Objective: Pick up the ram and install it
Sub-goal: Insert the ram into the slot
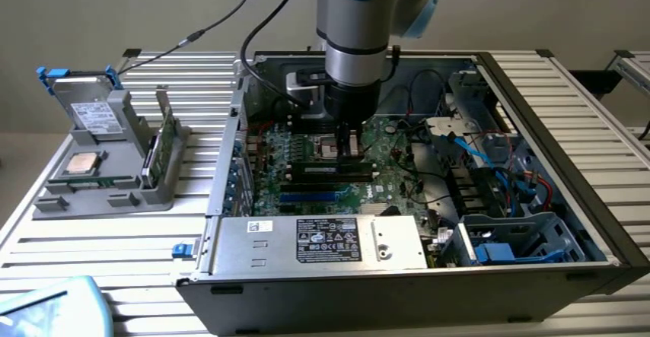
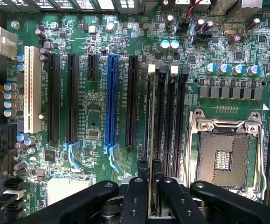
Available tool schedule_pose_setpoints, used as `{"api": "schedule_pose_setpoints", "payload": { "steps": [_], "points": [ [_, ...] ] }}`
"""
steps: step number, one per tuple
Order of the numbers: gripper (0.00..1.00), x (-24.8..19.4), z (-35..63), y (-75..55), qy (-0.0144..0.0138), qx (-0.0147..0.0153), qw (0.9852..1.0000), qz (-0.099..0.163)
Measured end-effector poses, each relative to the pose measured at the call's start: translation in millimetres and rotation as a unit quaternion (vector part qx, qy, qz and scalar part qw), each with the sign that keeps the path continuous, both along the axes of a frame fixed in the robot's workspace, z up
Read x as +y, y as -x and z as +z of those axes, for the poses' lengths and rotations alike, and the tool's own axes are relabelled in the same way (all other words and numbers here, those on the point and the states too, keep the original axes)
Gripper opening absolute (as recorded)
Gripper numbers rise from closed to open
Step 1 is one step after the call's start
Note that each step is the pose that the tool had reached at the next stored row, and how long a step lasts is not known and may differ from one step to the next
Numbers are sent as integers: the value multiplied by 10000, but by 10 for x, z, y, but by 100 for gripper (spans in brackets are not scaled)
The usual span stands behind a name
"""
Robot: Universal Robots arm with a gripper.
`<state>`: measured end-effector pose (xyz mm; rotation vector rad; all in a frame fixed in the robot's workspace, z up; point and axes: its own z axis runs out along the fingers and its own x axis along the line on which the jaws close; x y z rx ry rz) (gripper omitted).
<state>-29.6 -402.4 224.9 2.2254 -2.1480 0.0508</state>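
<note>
Tray (image 1: 102, 192) in gray plastic sits at the exterior view's left on the slatted table, with a silver drive (image 1: 93, 112) propped at its far end and a square chip (image 1: 81, 163) lying flat nearer the camera. Well apart from the action, both of them.

Moving to the middle, the open computer case (image 1: 406, 299) lies on its side with the motherboard (image 1: 304, 151) facing up. The arm (image 1: 355, 48) reaches straight down into it, and the gripper (image 1: 351, 145) is low over the board, just behind the silver power supply (image 1: 325, 240).

From the wrist view, the gripper (image 2: 150, 164) has its jaws nearly closed, pinching the ram (image 2: 150, 116) edge-on between the fingers (image 2: 141, 186). The stick runs lengthwise along the black memory slots (image 2: 162, 112), lined up with the one nearest the blue slot (image 2: 110, 98), and the empty processor socket (image 2: 225, 149) is on the other side of those slots. Can't tell if it's actually seated or just above the slot.

Over at the exterior view's right, blue cables (image 1: 508, 177) run into the drive cage (image 1: 508, 238).
</note>
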Motion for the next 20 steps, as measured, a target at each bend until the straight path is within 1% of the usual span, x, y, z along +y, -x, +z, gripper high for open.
{"api": "schedule_pose_setpoints", "payload": {
  "steps": [2,3,7,10,14,16,20],
  "points": [
    [15,-1,1,1,25,-5,10000,-2],
    [15,-1,1,1,30,-6,10000,-3],
    [15,0,4,7,36,-10,10000,-5],
    [15,0,11,12,37,-21,10000,-7],
    [15,1,14,19,39,-50,10000,-14],
    [15,2,15,21,49,-71,10000,-16],
    [15,4,14,33,50,-105,9999,-30]
  ]
}}
